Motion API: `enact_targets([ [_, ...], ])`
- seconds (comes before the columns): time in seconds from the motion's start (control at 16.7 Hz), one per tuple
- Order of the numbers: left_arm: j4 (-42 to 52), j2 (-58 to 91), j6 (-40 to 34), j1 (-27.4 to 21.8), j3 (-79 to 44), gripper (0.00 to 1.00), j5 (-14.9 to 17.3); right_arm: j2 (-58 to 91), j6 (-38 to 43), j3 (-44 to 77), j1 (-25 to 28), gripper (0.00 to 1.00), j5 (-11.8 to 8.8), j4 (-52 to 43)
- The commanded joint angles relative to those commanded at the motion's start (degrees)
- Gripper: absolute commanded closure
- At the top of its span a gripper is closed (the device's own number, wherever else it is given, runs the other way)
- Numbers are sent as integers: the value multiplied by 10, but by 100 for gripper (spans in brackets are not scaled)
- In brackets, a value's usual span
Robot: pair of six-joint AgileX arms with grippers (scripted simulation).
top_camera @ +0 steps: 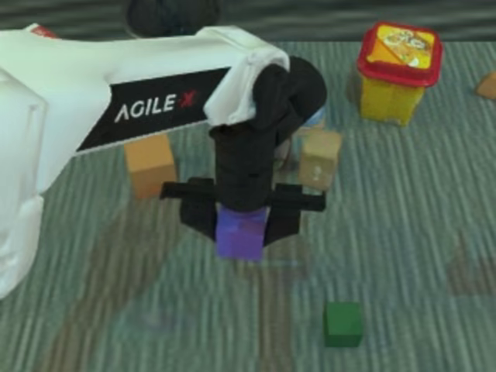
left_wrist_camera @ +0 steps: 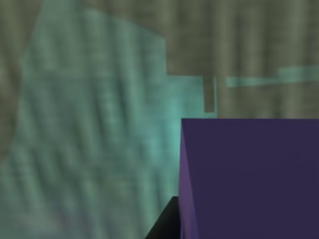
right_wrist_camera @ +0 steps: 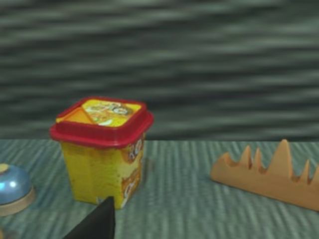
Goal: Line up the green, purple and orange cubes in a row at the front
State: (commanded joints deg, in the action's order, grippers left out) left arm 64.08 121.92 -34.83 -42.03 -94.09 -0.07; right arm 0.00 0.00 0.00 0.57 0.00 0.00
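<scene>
My left gripper [top_camera: 242, 223] hangs over the middle of the table, shut on the purple cube [top_camera: 240, 239]. In the left wrist view that cube [left_wrist_camera: 249, 179] fills the frame's corner, with one dark finger [left_wrist_camera: 167, 224] pressed to its side. The orange cube [top_camera: 149, 164] sits on the table to the left of the gripper and farther back, partly under the arm. The small green cube [top_camera: 342, 324] rests near the front edge, right of centre. My right arm is outside the top view; one dark fingertip [right_wrist_camera: 99, 224] of it shows, set far to the side, open on nothing.
A pale tan block [top_camera: 319, 159] with a printed mark stands just behind the left gripper. A yellow tub with a red lid [top_camera: 397, 70] is at the back right, beside a blue bell [right_wrist_camera: 12, 186] and a spiky orange piece [right_wrist_camera: 269, 177].
</scene>
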Motion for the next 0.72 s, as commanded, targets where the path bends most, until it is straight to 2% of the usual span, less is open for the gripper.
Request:
enact_targets([
  [0.18,-13,-34,-122,-74,40,100,-3,0,0,0,0,0,0,0],
  [0.3,-21,-53,-174,-110,60,100,-5,0,0,0,0,0,0,0],
  [0.48,-27,-66,-205,-133,72,100,-8,0,0,0,0,0,0,0],
  [0.72,-26,-64,-203,-131,71,100,-7,0,0,0,0,0,0,0],
])
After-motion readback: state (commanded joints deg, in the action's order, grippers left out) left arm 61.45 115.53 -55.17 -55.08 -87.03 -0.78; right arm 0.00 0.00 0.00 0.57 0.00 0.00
